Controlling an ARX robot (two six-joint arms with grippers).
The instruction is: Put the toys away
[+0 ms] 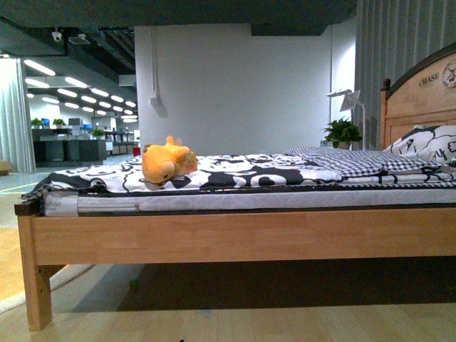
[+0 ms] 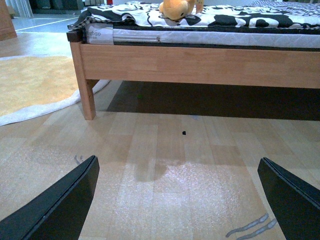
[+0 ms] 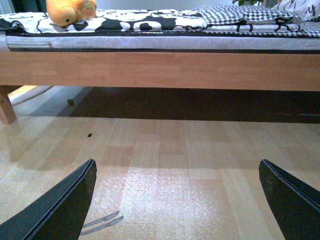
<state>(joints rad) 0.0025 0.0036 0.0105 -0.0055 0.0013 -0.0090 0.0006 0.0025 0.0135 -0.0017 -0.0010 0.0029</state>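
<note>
An orange-yellow plush toy point(image 1: 167, 163) lies on the black-and-white bedspread near the foot end of the wooden bed point(image 1: 235, 239). The same toy point(image 2: 176, 9) shows far off in the left wrist view, and the toy point(image 3: 67, 11) also in the right wrist view. My left gripper point(image 2: 177, 200) is open, low over the wooden floor, well short of the bed. My right gripper point(image 3: 177, 200) is open too, over bare floor, nothing between its fingers. Neither arm shows in the front view.
The bed's side rail and corner leg point(image 1: 34, 285) stand ahead, with a dark gap beneath. A yellow and white rug point(image 2: 35, 85) lies on the floor beside the foot end. Checked bedding point(image 1: 356, 162), patterned pillows and a headboard point(image 1: 420, 96) sit at the far right.
</note>
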